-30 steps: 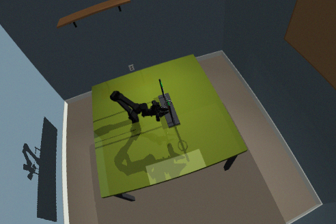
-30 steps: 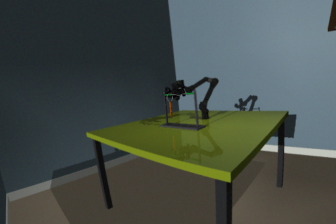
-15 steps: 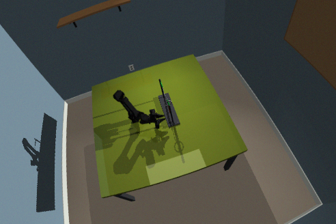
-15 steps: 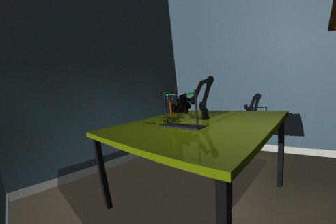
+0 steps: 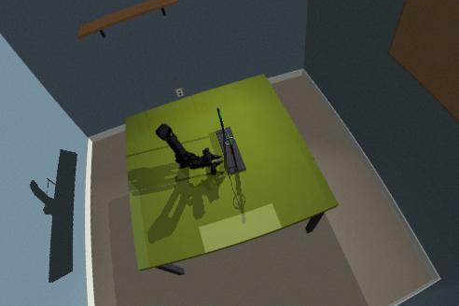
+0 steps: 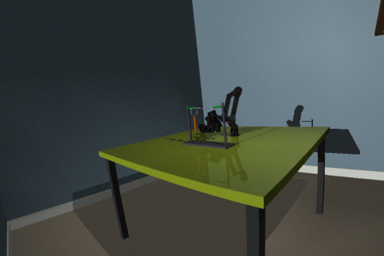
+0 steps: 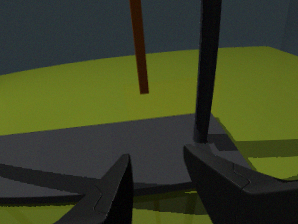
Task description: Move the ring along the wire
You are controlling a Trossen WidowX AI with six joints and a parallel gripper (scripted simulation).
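Note:
The ring (image 6: pixel 194 115) hangs on the green part of the wire beside the left post (image 6: pixel 190 127) in the exterior view. Its orange handle (image 6: pixel 195 125) (image 7: pixel 140 55) hangs straight down below it; the wrist view shows its lower end left of a dark post (image 7: pixel 207 75). The other green part (image 6: pixel 217 107) lies beside the right post (image 6: pixel 225 125), with the thin grey wire between. My gripper (image 5: pixel 221 159) (image 7: pixel 157 156) is partly open and empty. It is low, on the arm's side of the stand, with its fingertips short of the handle. The ring is outside the wrist view.
The dark base (image 5: pixel 240 165) (image 6: pixel 208 145) (image 7: pixel 90 150) of the stand lies on the green table (image 5: pixel 289 171) (image 6: pixel 250 170) (image 7: pixel 50 95), just beyond my fingertips. The post in the wrist view rises ahead and to the right of the fingers. A wall shelf (image 5: pixel 128 14) is far off.

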